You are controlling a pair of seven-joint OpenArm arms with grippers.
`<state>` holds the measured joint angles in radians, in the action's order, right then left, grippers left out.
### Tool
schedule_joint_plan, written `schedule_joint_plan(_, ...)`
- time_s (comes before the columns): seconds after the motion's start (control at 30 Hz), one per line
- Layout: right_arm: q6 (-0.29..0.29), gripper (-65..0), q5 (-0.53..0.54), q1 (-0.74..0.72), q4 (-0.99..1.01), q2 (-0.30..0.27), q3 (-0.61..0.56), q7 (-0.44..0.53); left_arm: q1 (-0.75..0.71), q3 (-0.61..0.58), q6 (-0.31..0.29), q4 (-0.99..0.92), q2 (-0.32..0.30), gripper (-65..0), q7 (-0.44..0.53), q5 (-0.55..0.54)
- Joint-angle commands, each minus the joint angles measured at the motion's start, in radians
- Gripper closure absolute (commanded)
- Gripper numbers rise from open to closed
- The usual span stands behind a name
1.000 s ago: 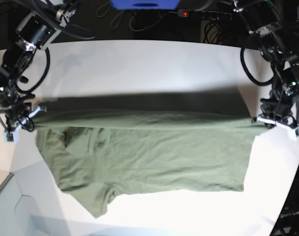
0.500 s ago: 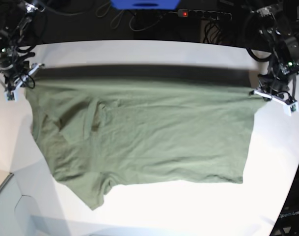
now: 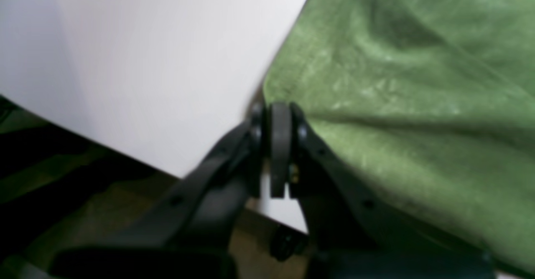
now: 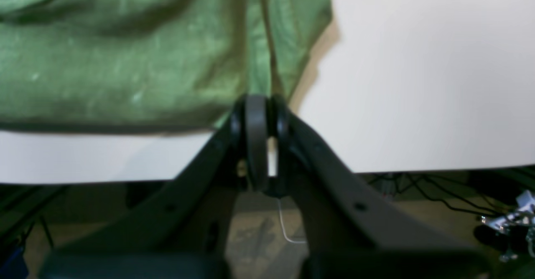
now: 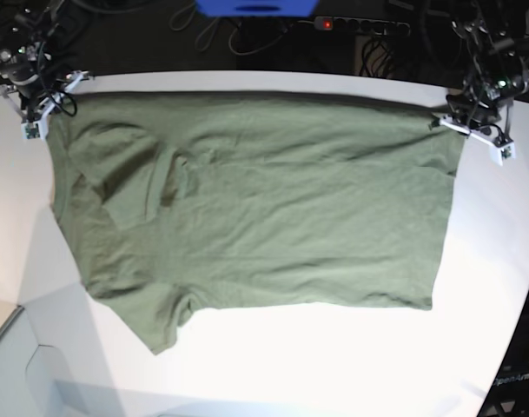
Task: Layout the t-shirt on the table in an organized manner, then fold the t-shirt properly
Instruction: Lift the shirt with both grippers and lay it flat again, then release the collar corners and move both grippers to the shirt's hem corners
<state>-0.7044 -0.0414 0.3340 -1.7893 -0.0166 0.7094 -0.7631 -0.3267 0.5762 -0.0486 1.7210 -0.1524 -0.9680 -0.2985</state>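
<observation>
The olive-green t-shirt lies spread wide over the white table, its far edge stretched along the table's back edge. My left gripper is shut on the shirt's far right corner; in the left wrist view its black fingers pinch the cloth. At the far left corner my right gripper is shut on the cloth too, fingers closed on the shirt's edge. One sleeve sticks out at the near left. Another sleeve lies folded over the body.
Behind the table's back edge are a power strip with a red light, cables and a blue object. The table's curved edge runs down the right. Bare white tabletop shows in front of the shirt.
Both grippers have drawn the shirt's held edge back toward the far side of the table. The cloth has spread back, but the flap at the left is still folded over.
</observation>
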Motion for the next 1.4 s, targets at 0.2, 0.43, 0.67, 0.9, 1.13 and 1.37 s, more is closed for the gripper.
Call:
schedule_joint_plan(0.2, 0.006, 0.0, 0.007, 0.035, -0.031, -0.006, 0.006, 0.011, -0.039, 0.005, 0.006, -0.002, -0.014, -0.1, 0.01, 0.0)
schedule_joint_plan(0.43, 0.006, 0.0, 0.005, 0.04, -0.031, -0.007, 0.005, 0.007, -0.053, 0.005, 0.006, -0.003, -0.014, -0.1, 0.01, 0.0)
schedule_joint_plan(0.67, 0.006, -25.3, 0.001, 0.041, -0.031, -0.01, 0.006, 0.004, -0.07, -0.028, 0.006, 0.006, -0.014, -11.2, 0.01, 0.005)
schedule_joint_plan(0.9, 0.006, -31.3, 0.005, 0.017, -0.031, -0.006, 0.112, 0.004, -0.094, -0.025, 0.006, 0.081, -0.014, -26.0, 0.01, 0.0)
schedule_joint_plan(1.13, 0.006, -31.5, 0.002, -0.011, -0.031, -0.009, 0.174, 0.004, -0.101, -0.023, 0.006, 0.173, -0.014, -26.2, 0.01, 0.002)
schedule_joint_plan(1.37, 0.006, -31.8, 0.002, -0.075, -0.031, -0.006, 0.252, 0.004, -0.094, 0.043, 0.008, 0.216, -0.008, -26.2, 0.01, 0.0)
